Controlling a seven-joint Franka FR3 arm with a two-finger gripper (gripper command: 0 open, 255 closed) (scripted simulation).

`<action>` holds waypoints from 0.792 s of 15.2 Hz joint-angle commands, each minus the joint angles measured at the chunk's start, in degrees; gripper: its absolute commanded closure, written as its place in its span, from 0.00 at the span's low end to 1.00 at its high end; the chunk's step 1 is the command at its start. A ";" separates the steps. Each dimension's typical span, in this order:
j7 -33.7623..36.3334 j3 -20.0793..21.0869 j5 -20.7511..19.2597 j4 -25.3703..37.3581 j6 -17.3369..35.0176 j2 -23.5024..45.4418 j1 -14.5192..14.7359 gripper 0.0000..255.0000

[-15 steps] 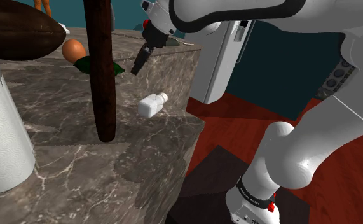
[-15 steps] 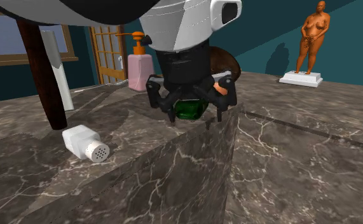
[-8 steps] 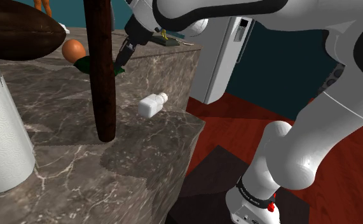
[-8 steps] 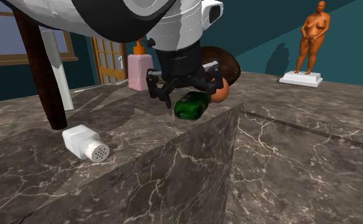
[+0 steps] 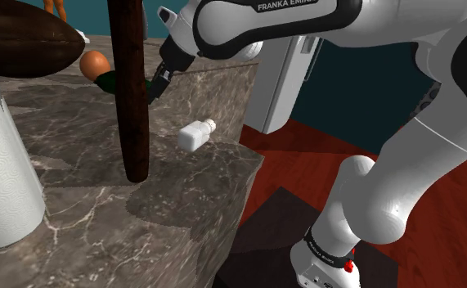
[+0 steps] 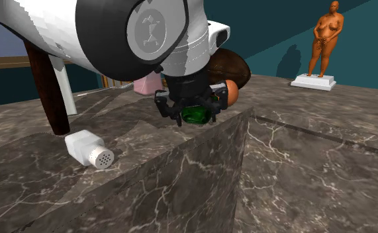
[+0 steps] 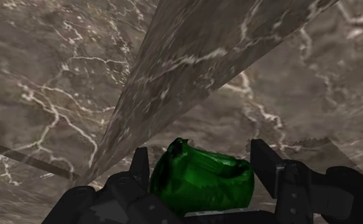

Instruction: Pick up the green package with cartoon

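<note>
The green package (image 6: 198,116) lies on the raised level of the grey marble worktop (image 6: 300,172), close to the step's edge and just beside an orange egg-shaped thing (image 6: 231,93). The claw (image 6: 190,111) is down over the package and spread open. In the wrist view its black fingers (image 7: 141,164) stand apart on either side of the glossy green package (image 7: 202,183), right at its edges; whether they press it cannot be told. A white shaker (image 6: 89,149) lies on its side on the same level, well apart.
</note>
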 commanded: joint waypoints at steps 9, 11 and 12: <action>-0.06 0.00 0.05 -0.08 0.21 0.13 0.03 1.00; 0.26 0.02 -0.22 1.17 -1.32 -0.16 -0.07 1.00; 0.41 0.02 -0.35 1.81 -2.09 -0.29 -0.11 1.00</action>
